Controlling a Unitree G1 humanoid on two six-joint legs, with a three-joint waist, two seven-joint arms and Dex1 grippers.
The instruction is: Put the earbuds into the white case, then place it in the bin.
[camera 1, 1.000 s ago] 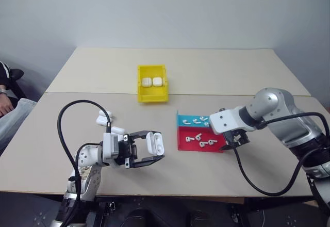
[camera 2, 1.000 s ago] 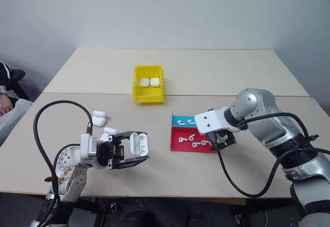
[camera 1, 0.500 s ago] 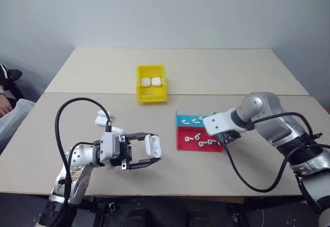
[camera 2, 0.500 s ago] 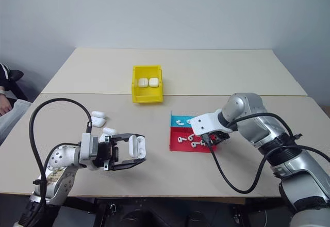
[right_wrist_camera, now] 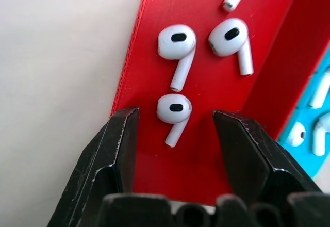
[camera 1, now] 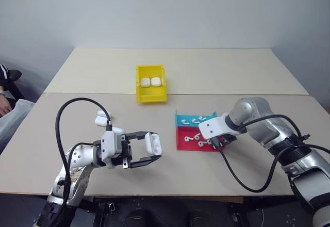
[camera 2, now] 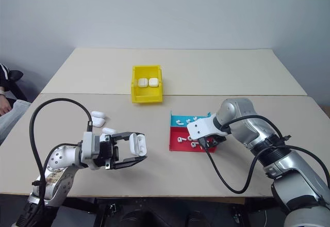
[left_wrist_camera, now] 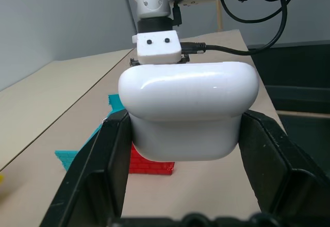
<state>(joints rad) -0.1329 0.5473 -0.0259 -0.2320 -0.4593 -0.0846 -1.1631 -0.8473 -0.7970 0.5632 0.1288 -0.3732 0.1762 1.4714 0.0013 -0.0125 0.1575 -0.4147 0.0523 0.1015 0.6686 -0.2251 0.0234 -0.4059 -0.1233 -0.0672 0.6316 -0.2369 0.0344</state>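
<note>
The right gripper hangs over the red half of the cyan-and-red tray, its two black fingers parted with one earbud lying between them, stem pointing back toward the wrist. Nothing is pinched yet; there is red plastic showing on both sides of the bud. Two more earbuds lie just beyond it, close enough to get nudged.

Over on the other side, the left gripper is clamped on the white case, which it holds off the table, lid flipped up, opening turned toward the tray. Spare cases lie on the table behind it. The yellow bin is further back, with two cases in it.

To do this pick well, I'd say the fingers should close on the rounded head of the bud, not the thin stem (glossy and tiny, it could easily squirt out). Keeping the tips low against the tray and centred should keep the neighbours from being dragged along.
</note>
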